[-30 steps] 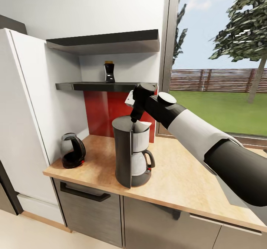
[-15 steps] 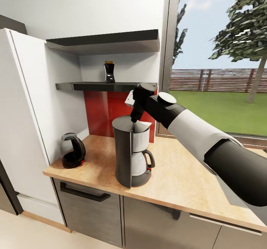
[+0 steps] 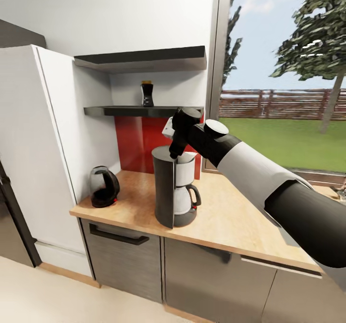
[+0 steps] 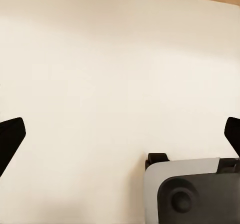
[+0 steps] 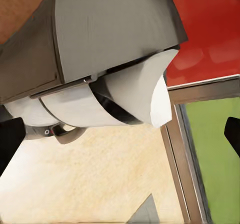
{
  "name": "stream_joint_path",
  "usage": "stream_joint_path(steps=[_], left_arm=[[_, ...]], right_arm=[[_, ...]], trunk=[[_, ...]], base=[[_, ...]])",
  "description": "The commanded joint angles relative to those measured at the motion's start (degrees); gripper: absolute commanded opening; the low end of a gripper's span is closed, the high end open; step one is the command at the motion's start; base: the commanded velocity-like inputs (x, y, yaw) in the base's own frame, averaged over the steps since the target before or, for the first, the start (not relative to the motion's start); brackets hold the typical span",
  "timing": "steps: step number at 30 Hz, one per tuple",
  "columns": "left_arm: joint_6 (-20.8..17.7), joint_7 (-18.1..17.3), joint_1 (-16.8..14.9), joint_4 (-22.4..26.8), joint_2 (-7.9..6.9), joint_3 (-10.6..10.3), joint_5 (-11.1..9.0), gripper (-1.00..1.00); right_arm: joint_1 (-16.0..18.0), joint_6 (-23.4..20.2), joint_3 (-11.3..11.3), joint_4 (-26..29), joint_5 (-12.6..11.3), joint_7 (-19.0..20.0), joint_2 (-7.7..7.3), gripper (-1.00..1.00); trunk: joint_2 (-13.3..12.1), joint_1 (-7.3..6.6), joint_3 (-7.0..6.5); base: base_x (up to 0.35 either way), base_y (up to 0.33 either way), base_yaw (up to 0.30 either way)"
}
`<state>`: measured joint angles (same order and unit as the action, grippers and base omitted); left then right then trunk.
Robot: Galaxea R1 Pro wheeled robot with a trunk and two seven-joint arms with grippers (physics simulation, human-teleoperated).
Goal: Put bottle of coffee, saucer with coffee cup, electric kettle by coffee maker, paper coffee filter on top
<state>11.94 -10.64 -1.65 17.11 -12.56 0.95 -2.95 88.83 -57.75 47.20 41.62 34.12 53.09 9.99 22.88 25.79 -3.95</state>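
Note:
The coffee maker (image 3: 172,191) stands on the kitchen countertop (image 3: 230,222), and the white paper coffee filter (image 3: 188,159) rests on its top. My right gripper (image 3: 173,155) hangs just above that top. In the right wrist view the right gripper (image 5: 120,136) is open, its fingertips (image 5: 10,140) wide apart, with the filter (image 5: 145,91) lying free on the coffee maker (image 5: 100,29). The electric kettle (image 3: 104,187) sits at the counter's left end. The bottle of coffee (image 3: 147,93) stands on the kitchen shelf (image 3: 139,112). My left gripper (image 4: 120,136) is open over the floor.
A tall white cabinet (image 3: 43,159) walls off the counter's left end, and a thicker upper shelf (image 3: 144,58) hangs above the lower one. A red backsplash (image 3: 137,145) and a window (image 3: 283,73) lie behind. The robot's base (image 4: 192,191) shows under the left gripper.
The head view has pulled back and shifted, so the counter and shelves look smaller and sit further right. My right gripper stays just over the coffee maker's top.

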Motion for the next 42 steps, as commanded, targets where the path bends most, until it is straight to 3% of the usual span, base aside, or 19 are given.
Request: stream_joint_path(steps=[1, 15, 17, 19, 20, 21, 24, 25, 29, 32, 37, 42], left_arm=[[0.1, -0.35, -0.02, -0.06, -0.01, 0.1, -0.31, 1.0], [0.04, -0.37, -0.02, -0.06, 0.02, 0.07, -0.31, 1.0], [-0.04, -0.35, -0.02, -0.06, 0.0, 0.08, -0.31, 1.0], [-0.06, -0.2, -0.02, -0.06, 0.03, 0.1, -0.31, 1.0], [-0.06, -0.16, -0.02, -0.06, 0.05, 0.1, -0.31, 1.0], [-0.07, -0.12, -0.02, -0.06, 0.04, 0.11, -0.31, 1.0], [-0.07, -0.01, -0.02, -0.06, 0.01, 0.13, -0.31, 1.0], [-0.07, 0.04, -0.02, -0.06, 0.04, 0.12, -0.31, 1.0], [-0.07, 0.16, -0.02, -0.06, 0.03, 0.16, -0.31, 1.0], [-0.01, 0.18, -0.02, -0.06, 0.02, 0.19, -0.31, 1.0], [-0.16, 0.18, -0.02, -0.07, 0.02, 0.2, -0.31, 1.0], [-0.36, 0.15, -0.02, -0.11, 0.0, 0.2, -0.31, 1.0]], right_arm=[[0.03, -0.08, 0.09, 0.04, 0.62, 0.54, 0.0, 1.0], [0.05, -0.13, -0.02, 0.11, 0.68, 0.38, 0.0, 1.0], [0.04, -0.22, -0.66, 0.3, 0.64, -1.72, 0.0, 1.0], [0.03, -0.25, -3.71, 0.45, 0.57, -6.98, 0.0, 1.0], [0.03, -0.25, -6.42, 0.51, 0.54, -9.47, 0.0, 1.0], [0.03, -0.25, -11.81, 0.66, 0.53, -13.15, 0.0, 1.0], [0.04, -0.26, -23.62, 1.11, 0.51, -20.05, 0.0, 1.0], [0.04, -0.23, -29.14, 2.39, 0.51, -23.52, 0.0, 1.0], [0.03, -0.11, -43.04, 10.79, 0.44, -33.17, 0.0, 1.0], [0.03, -0.09, -46.67, 17.13, 0.37, -34.97, 0.0, 1.0], [0.06, -0.08, -46.9, 23.25, 0.4, -35.3, 0.0, 1.0], [0.05, -0.06, -46.89, 25.45, 0.34, -35.33, 0.0, 1.0]], trunk=[[0.04, 0.0, 0.03], [0.04, 0.0, 0.03], [0.04, 0.0, 0.03], [0.04, 0.0, 0.03], [0.04, 0.0, 0.03], [0.04, 0.0, 0.03], [0.04, 0.0, 0.03], [0.04, 0.0, 0.03], [0.04, 0.0, 0.03], [0.04, 0.0, 0.03], [0.04, 0.0, 0.03], [0.04, 0.0, 0.03]], base=[[-0.185, 0.013, 0.0], [-0.192, 0.002, 0.0], [-0.036, 0.0, 0.0], [-0.009, 0.0, 0.0], [-0.004, 0.0, 0.0], [-0.002, 0.0, 0.0], [0.0, 0.0, 0.0], [0.0, 0.0, 0.0], [0.0, 0.0, 0.0], [0.0, 0.0, 0.0], [0.03, 0.022, 0.0], [0.138, 0.178, 0.0]])
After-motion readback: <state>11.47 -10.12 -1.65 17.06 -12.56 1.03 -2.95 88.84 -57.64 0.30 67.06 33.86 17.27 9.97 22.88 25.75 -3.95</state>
